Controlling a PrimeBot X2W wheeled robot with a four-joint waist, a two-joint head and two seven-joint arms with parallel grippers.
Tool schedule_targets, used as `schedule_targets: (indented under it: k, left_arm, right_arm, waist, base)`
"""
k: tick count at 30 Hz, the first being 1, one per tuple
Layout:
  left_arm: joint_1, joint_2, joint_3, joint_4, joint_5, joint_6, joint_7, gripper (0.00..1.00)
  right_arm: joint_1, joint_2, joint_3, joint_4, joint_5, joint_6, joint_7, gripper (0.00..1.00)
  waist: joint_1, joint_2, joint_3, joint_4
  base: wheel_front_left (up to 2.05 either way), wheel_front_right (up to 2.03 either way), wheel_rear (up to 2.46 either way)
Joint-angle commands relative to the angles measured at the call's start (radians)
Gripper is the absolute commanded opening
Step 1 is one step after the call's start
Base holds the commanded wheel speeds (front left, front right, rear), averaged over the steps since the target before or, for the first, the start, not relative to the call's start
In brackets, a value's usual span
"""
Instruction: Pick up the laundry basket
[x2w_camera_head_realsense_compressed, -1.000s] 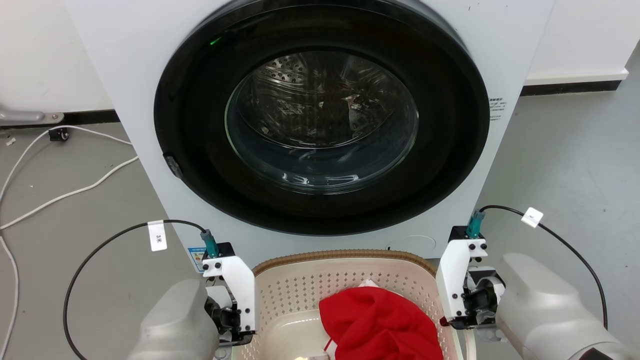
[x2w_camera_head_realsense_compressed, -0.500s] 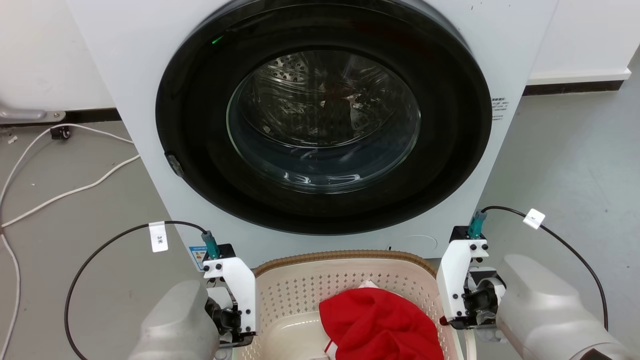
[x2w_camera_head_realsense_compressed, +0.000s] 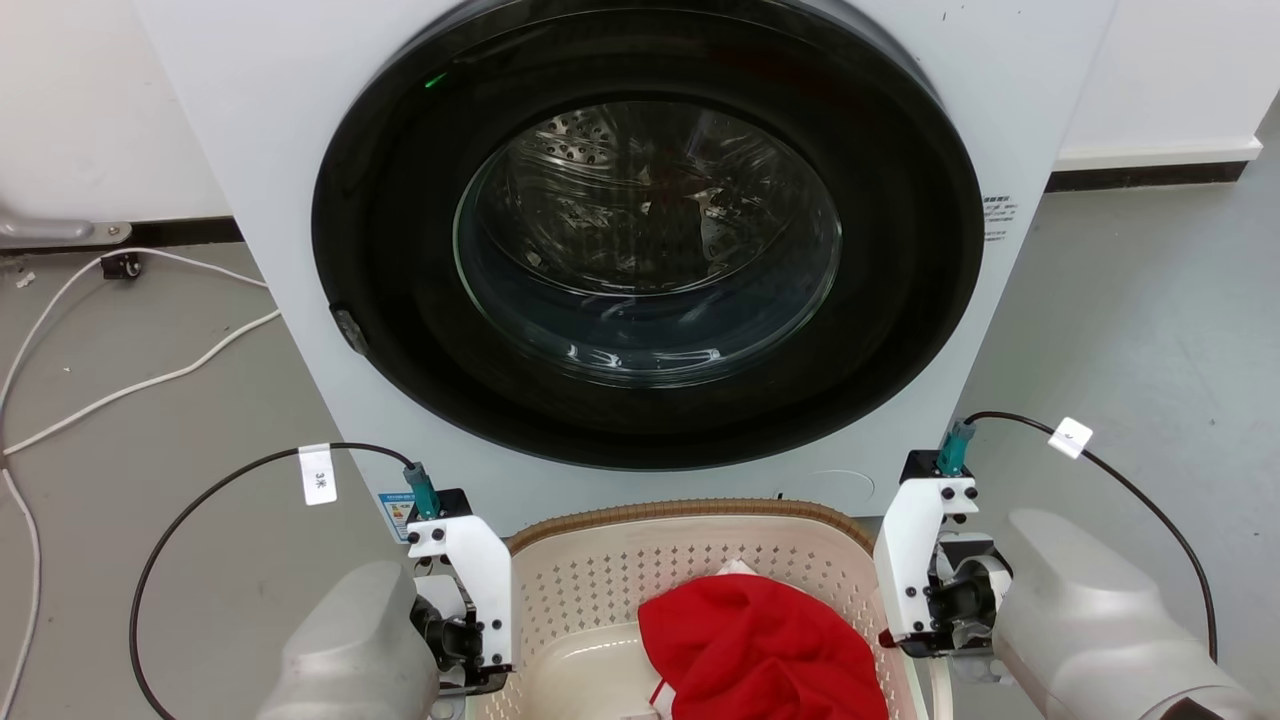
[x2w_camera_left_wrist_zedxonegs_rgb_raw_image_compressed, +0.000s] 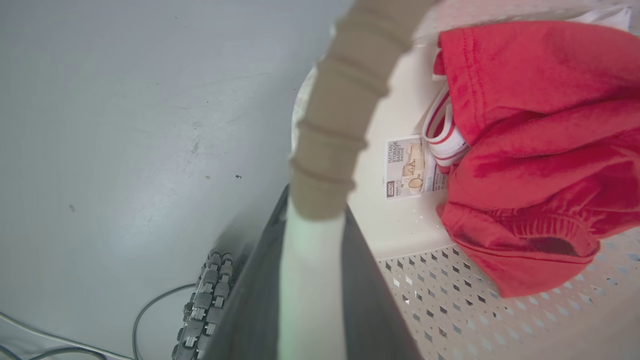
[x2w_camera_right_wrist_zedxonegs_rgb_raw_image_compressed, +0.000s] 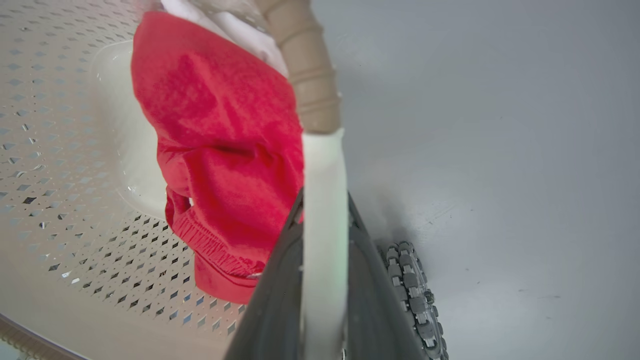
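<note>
The laundry basket (x2w_camera_head_realsense_compressed: 600, 572), cream with a brown woven-look rim and perforated sides, hangs between my two arms in front of the washing machine. A red garment (x2w_camera_head_realsense_compressed: 760, 650) lies in it. My left gripper (x2w_camera_left_wrist_zedxonegs_rgb_raw_image_compressed: 315, 212) is shut on the pale handle at the basket's left rim (x2w_camera_left_wrist_zedxonegs_rgb_raw_image_compressed: 450, 310), dark fingers on either side of it. In the same way, my right gripper (x2w_camera_right_wrist_zedxonegs_rgb_raw_image_compressed: 324, 200) is shut on the pale handle of the right rim (x2w_camera_right_wrist_zedxonegs_rgb_raw_image_compressed: 60, 150). In the head view only the wrists flank the basket; the fingertips are hidden below them.
A white front-loading washing machine (x2w_camera_head_realsense_compressed: 640, 250) with a closed round dark door stands just beyond the basket. White cables (x2w_camera_head_realsense_compressed: 130, 385) trail over the grey floor at the left. My base's roller wheels (x2w_camera_left_wrist_zedxonegs_rgb_raw_image_compressed: 205, 300) (x2w_camera_right_wrist_zedxonegs_rgb_raw_image_compressed: 410, 290) show beneath each handle.
The whole head picture has shifted very slightly. Both grippers and the basket keep their places and their hold.
</note>
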Motion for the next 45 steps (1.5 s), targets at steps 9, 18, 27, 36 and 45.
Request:
schedule_targets:
  k: [9,18,27,36,45]
  left_arm:
    - [0.007,-0.027,-0.013,-0.009,-0.023,-0.011,-0.001,0.00]
    - [0.009,-0.027,-0.020,-0.009,-0.031,-0.008,-0.003,0.00]
    - [0.010,-0.026,-0.026,-0.009,-0.039,-0.008,-0.003,0.00]
    - [0.011,-0.025,-0.033,-0.009,-0.046,-0.008,-0.005,0.00]
    - [0.016,-0.025,-0.039,-0.009,-0.054,-0.009,-0.006,0.00]
  right_arm:
    - [0.009,0.023,0.003,-0.012,0.017,0.004,-0.013,0.00]
    - [0.009,0.021,0.007,-0.012,0.022,0.004,-0.014,0.00]
    - [0.011,0.022,0.010,-0.012,0.028,0.004,-0.009,0.00]
    - [0.013,0.022,0.014,-0.012,0.033,0.004,-0.008,0.00]
    - [0.015,0.023,0.016,-0.012,0.037,0.004,-0.009,0.00]
  waist:
    - [0.0000,0.0000,0.000,0.001]
    - [0.0000,0.0000,0.000,0.001]
    - [0.0000,0.0000,0.000,0.001]
    - [0.0000,0.0000,0.000,0.004]
    - [0.0000,0.0000,-0.001,0.005]
  base:
    - [0.00,0.00,0.00]
    - [0.00,0.00,0.00]
    - [0.00,0.00,0.00]
    - [0.00,0.00,0.00]
    - [0.00,0.00,0.00]
